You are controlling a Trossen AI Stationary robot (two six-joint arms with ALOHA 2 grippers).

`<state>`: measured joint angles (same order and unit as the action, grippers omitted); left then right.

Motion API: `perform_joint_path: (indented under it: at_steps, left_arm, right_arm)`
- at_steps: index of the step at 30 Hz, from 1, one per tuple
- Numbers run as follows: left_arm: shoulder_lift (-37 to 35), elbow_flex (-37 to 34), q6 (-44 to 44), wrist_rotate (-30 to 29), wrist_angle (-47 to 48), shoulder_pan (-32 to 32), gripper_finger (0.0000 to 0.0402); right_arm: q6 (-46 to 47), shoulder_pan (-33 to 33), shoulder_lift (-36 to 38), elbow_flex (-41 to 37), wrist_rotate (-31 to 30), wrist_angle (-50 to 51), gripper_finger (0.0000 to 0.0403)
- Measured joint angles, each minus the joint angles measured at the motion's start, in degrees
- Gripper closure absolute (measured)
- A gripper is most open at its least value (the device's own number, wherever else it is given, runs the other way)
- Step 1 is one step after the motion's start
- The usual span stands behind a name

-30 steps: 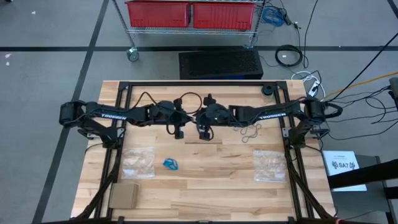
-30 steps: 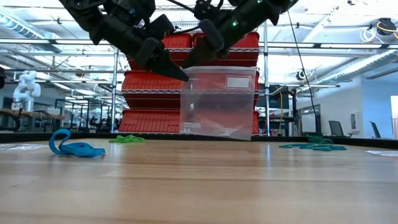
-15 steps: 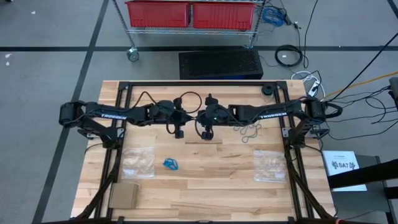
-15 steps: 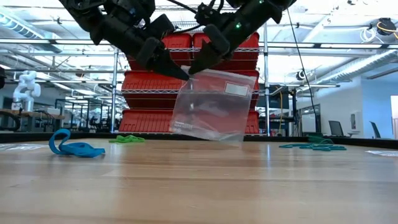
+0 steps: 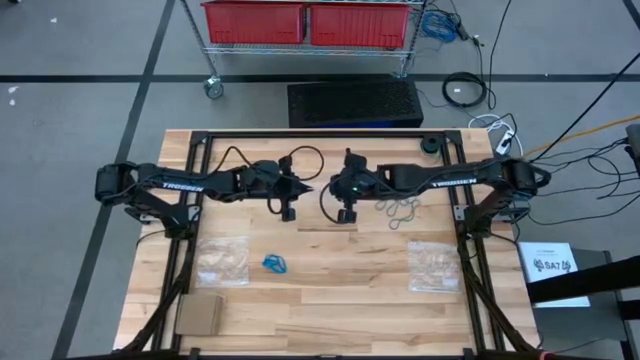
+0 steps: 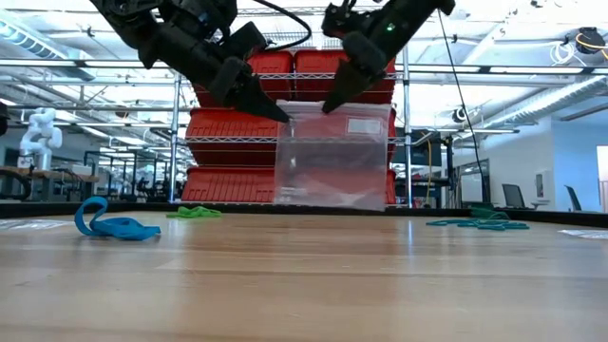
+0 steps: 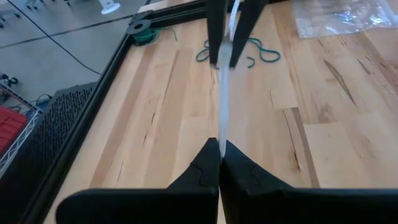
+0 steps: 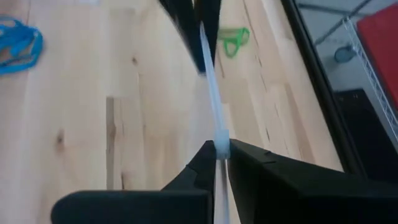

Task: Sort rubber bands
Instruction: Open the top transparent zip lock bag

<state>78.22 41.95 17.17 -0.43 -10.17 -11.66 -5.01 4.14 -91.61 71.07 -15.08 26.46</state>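
- The left hand (image 6: pixel 271 107) hangs above the middle of the pale wooden plank table (image 5: pixel 330 300), its two dark fingers pressed together on one upper corner of a clear plastic zip bag (image 6: pixel 332 157).
- The right hand (image 6: pixel 332 103) is clamped on the bag's top edge about midway along, so the bag hangs upright from the two hands with its lower edge close to the table top; whether it touches cannot be told.
- In the left wrist view the bag shows edge-on as a thin pale strip (image 7: pixel 222 106) running from the left hand (image 7: pixel 219 146) to the right hand (image 7: pixel 225 62) beyond.
- A white label patch (image 6: pixel 364 125) sits near the bag's top, on the right hand's side.
- A cluster of bright blue rubber bands (image 5: pixel 275 264) lies on the table nearer the front edge, well apart from the hands.
- A cluster of green rubber bands (image 8: pixel 232 41) lies on the table under the left arm.
- Grey-teal rubber bands (image 5: pixel 400 211) lie loose just beside the right arm.
- Two more clear plastic bags lie flat on the table, one on the left (image 5: pixel 222 260), one on the right (image 5: pixel 433 265).
- A brown cardboard piece (image 5: pixel 198 315) rests at the table's front left corner.
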Motion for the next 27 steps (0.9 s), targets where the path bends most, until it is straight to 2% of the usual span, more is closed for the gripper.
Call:
perform_joint_path:
  at_steps: [7, 27]
  left_arm:
    - [0.0, 0.0, -0.1, -0.1, 0.2, 0.0, 0.0402]
    - [0.0, -0.1, -0.2, -0.6, 0.3, 0.0, 0.0402]
  right_arm:
    - [2.6, 0.0, 2.1, 0.0, -0.1, 7.0, 0.0391]
    - [8.3, 0.0, 2.2, 0.0, 0.0, 21.0, 0.0389]
